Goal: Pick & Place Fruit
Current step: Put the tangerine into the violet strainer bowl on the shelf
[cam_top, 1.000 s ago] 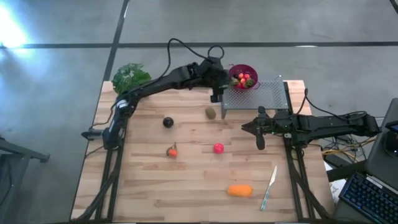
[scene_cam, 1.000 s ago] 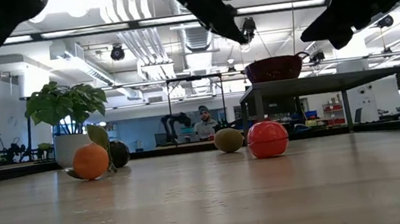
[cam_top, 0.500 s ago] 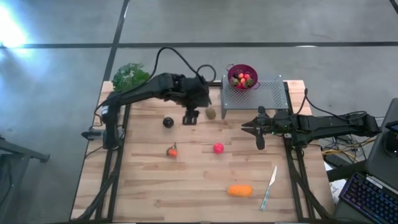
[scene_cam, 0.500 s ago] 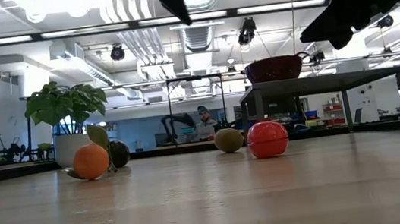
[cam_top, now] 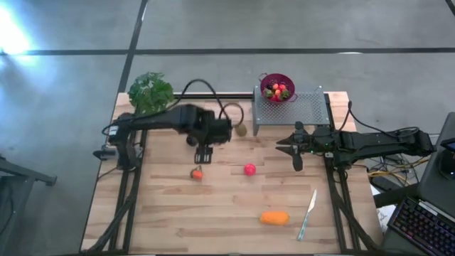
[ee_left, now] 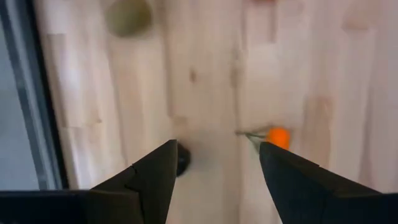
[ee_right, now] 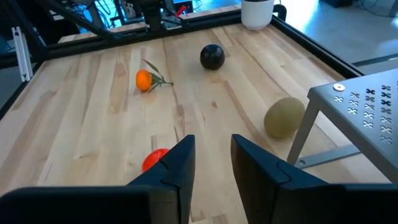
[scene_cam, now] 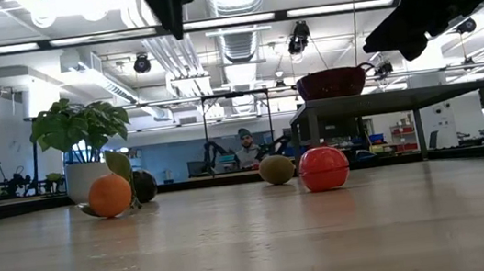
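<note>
No brand, label or writing can be read anywhere. From above, nearest the front edge of the table (cam_top: 170, 220) lie the oblong orange piece (cam_top: 274, 217) and, just beside it, the pale knife (cam_top: 307, 213). Farther in sit the small orange (cam_top: 196, 173) with its leaf and the red ball (cam_top: 249, 169), well apart from each other.

My left gripper (cam_top: 204, 151) hangs over the boards between the small orange and the dark plum (ee_left: 181, 160); its fingers (ee_left: 149, 180) stand spread with nothing between them. My left wrist view shows the plum just beside one finger and the orange near the other; from above my arm partly hides the plum.

My right gripper (cam_top: 288, 147) waits by the front of the metal rack (cam_top: 291, 110), its fingers (ee_right: 177, 168) a little apart and empty.

The kiwi (cam_top: 241, 129) lies by the rack's leg. On the rack's far edge the pink bowl (cam_top: 277, 87) holds strawberries and berries; the low view shows only its outside. The plant (cam_top: 151, 91) stands at the far left corner. Only the low view shows a person (scene_cam: 246, 150) far behind.
</note>
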Motion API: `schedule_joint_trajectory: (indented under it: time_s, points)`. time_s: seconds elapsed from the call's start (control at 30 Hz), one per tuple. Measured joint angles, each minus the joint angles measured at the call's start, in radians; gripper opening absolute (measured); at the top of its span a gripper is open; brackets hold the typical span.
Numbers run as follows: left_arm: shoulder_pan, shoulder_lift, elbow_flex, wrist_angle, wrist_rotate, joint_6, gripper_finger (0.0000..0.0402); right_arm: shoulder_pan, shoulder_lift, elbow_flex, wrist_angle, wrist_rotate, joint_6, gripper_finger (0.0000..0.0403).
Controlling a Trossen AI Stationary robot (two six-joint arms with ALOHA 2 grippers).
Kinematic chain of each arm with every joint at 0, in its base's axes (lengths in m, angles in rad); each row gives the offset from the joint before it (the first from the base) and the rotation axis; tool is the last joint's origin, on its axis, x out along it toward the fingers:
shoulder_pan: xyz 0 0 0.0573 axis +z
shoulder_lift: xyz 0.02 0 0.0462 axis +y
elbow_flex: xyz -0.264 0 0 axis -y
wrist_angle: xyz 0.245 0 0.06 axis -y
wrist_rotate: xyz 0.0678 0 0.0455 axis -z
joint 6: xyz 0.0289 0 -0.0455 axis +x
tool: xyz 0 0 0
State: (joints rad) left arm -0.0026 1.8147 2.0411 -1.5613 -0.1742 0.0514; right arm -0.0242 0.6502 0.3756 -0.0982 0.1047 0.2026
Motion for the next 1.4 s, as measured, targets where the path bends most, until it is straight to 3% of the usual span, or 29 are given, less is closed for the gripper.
schedule_joint_trajectory:
  time_s: [0.27,0.57,0.77,1.03,1.4]
  points:
    - [-0.121,-0.158,-0.337,0.225,-0.001,-0.137,0.0233,0.0,0.0,0.0,0.001,0.0,0.007,0.0106]
    - [-0.231,-0.371,-0.754,0.485,0.015,-0.334,0.0233,0.0,0.0,0.0,0.008,0.0,0.004,0.0072]
    - [-0.293,-0.429,-0.96,0.698,0.044,-0.354,0.0233,0.0,0.0,0.001,0.013,0.001,0.003,0.0053]
    - [-0.301,-0.404,-1.07,0.796,0.045,-0.34,0.0232,0.0,0.0,0.001,0.029,0.003,0.003,0.0043]
    - [-0.293,-0.353,-1.113,0.9,-0.002,-0.263,0.0214,0.0,0.0,0.001,0.029,0.002,0.003,0.0071]
